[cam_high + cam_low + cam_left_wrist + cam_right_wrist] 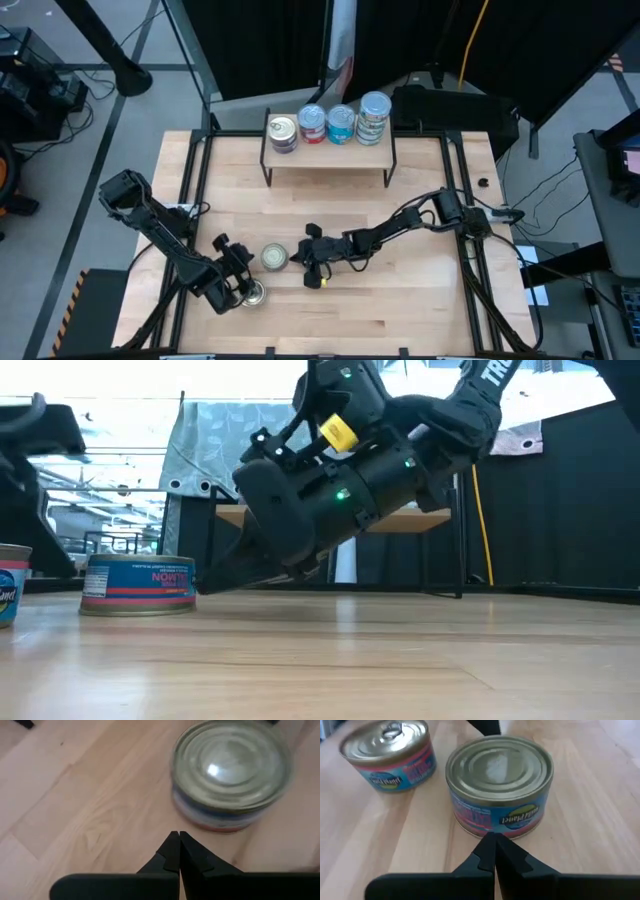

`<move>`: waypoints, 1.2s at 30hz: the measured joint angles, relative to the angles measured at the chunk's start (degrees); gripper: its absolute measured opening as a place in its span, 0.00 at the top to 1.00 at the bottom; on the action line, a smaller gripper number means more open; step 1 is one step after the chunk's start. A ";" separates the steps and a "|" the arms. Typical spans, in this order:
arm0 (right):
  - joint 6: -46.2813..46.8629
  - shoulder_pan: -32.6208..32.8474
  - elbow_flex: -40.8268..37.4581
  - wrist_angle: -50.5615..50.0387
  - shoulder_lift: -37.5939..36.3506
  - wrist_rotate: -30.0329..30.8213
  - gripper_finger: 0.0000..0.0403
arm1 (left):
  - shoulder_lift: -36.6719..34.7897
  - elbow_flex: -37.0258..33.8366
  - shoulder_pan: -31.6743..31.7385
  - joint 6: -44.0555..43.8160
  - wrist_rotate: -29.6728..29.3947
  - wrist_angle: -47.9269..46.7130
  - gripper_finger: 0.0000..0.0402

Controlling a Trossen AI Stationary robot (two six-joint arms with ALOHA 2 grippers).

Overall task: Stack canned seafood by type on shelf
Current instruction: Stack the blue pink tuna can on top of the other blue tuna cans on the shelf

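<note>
Right gripper (296, 259) closed, empty, tips just beside a tin (274, 257) mid-table. Left gripper (247, 287) closed, empty, near another tin (255, 293). Farther back, shelf (330, 153) carrying four tin stacks (341, 123); nothing between.

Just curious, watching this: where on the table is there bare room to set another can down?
The table is bare across its right half and in the strip between the shelf and the arms. The shelf top is crowded with four can stacks. The near-left is tight: both shut grippers, left and right, flank two cans.
</note>
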 joint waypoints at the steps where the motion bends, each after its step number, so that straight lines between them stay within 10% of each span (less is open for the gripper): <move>1: -0.39 0.00 0.55 -1.16 0.18 0.04 1.00 | 0.00 -0.84 0.27 0.10 0.01 0.99 1.00; 36: -1.50 -0.81 1.72 -6.80 0.37 0.52 1.00 | -4.04 3.22 7.52 27.91 -4.67 17.66 1.00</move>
